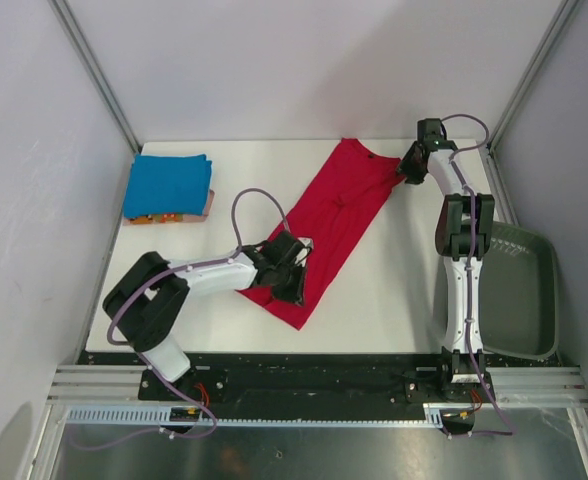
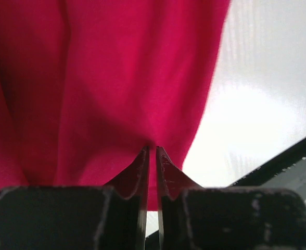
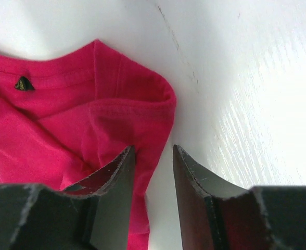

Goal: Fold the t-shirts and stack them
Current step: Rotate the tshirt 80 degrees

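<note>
- The top external camera is looking down from high above the near edge, taking in the whole bench (image 1: 394, 280) from afar.
- The left wrist camera is riding just behind the left tool (image 2: 152, 148), peering along its fingers, very close to the red t-shirt (image 2: 116, 78).
- The right wrist camera is sitting behind the right tool (image 3: 153, 148), facing down at the shirt's collar end from close by.
- All three views are sharing the red t-shirt, with each wrist view covering a different end.

A tee (image 1: 329, 225) lies spread mid-bench (image 1: 394, 300); folded tees (image 1: 169, 185) sit stacked well left of it, a bin (image 1: 519, 290) right of it.
</note>
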`<state>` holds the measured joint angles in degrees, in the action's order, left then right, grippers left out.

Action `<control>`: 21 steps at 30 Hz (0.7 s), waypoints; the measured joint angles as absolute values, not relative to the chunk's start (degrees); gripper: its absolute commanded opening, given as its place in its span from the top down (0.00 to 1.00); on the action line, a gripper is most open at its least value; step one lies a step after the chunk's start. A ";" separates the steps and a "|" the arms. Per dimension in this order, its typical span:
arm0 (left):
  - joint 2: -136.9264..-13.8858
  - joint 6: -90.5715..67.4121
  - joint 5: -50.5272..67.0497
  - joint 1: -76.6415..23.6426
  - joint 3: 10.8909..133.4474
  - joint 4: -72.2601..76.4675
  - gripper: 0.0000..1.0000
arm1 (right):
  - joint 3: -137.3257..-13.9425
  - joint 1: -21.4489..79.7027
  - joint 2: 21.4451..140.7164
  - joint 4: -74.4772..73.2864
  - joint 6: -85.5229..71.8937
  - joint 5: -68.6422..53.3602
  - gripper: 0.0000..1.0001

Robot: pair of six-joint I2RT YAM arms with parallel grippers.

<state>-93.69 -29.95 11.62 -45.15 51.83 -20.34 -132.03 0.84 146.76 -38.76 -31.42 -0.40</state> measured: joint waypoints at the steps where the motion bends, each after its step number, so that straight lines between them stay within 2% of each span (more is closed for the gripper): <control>1: -94.26 -29.95 11.35 -45.32 51.72 -20.38 0.90 | -132.90 0.75 147.30 -38.72 -31.40 -0.40 0.64; 6: -95.55 -29.98 10.48 -46.28 51.59 -20.40 0.93 | -134.82 0.62 148.75 -38.28 -31.07 -0.19 0.78; 10: -96.42 -30.00 10.26 -47.92 52.51 -20.36 0.95 | -135.44 0.23 149.40 -37.63 -30.94 -0.19 0.79; 12: -97.91 -30.06 10.59 -49.54 54.11 -20.43 0.95 | -135.79 -0.08 149.73 -37.01 -30.92 -0.43 0.74; 17: -103.48 -31.14 12.91 -53.95 60.51 -20.64 0.96 | -137.97 -1.30 150.93 -35.94 -30.06 -0.12 0.52; 21: -108.75 -32.53 15.59 -56.36 66.81 -20.86 0.96 | -139.35 -2.59 151.41 -35.77 -28.84 0.67 0.46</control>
